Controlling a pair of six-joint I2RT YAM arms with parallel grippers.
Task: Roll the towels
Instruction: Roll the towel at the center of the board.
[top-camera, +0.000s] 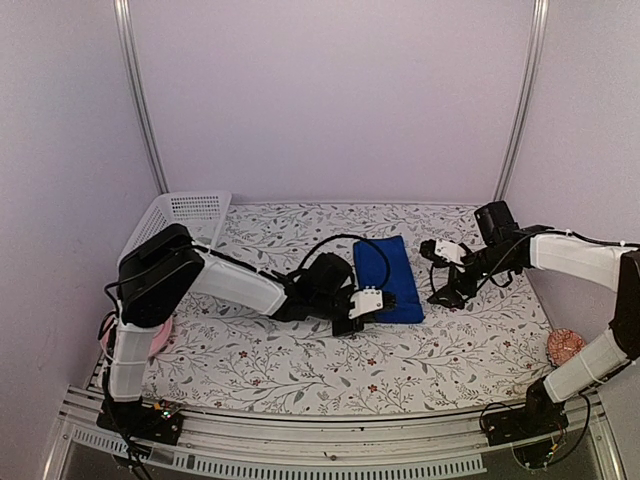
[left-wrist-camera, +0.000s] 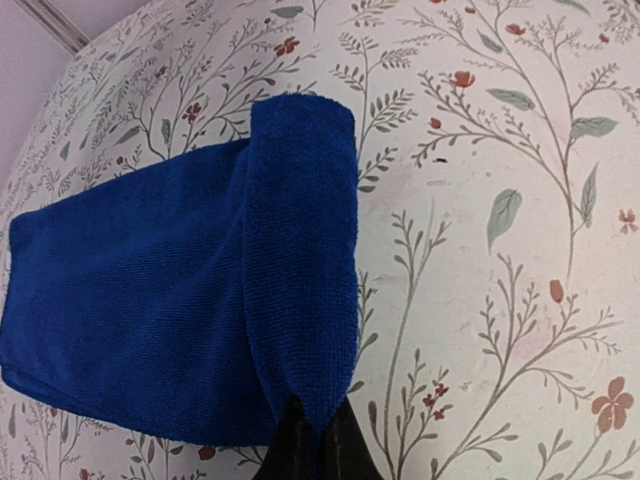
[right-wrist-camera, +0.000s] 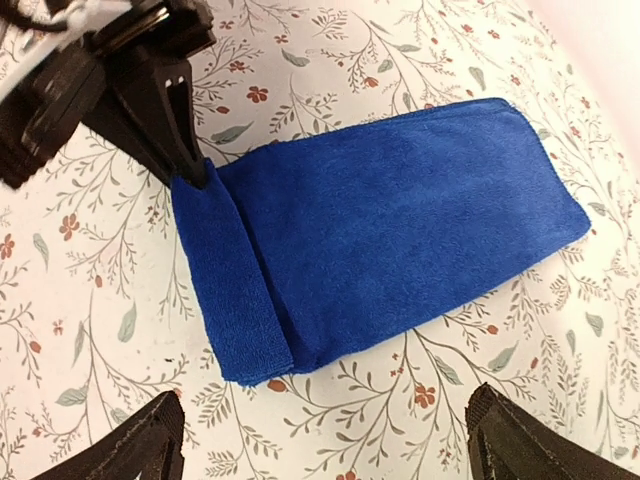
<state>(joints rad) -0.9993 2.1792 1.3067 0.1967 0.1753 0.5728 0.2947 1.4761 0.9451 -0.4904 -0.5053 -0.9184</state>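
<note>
Blue towel (top-camera: 388, 278) lies mid-desk (top-camera: 300, 370), long axis running up-down in the top view, slightly tilted. Its lower end is turned over into one narrow flap. Left gripper (left-wrist-camera: 312, 455) is pressed together, pinching a corner of that flap, bottom centre of the left wrist view. Right gripper (top-camera: 447, 274) sits just right of the towel, spread wide, holding nothing. Left arm is the one on the cloth. The flat remainder runs away from it toward frame top, so I'd judge the roll has to travel that way.
</note>
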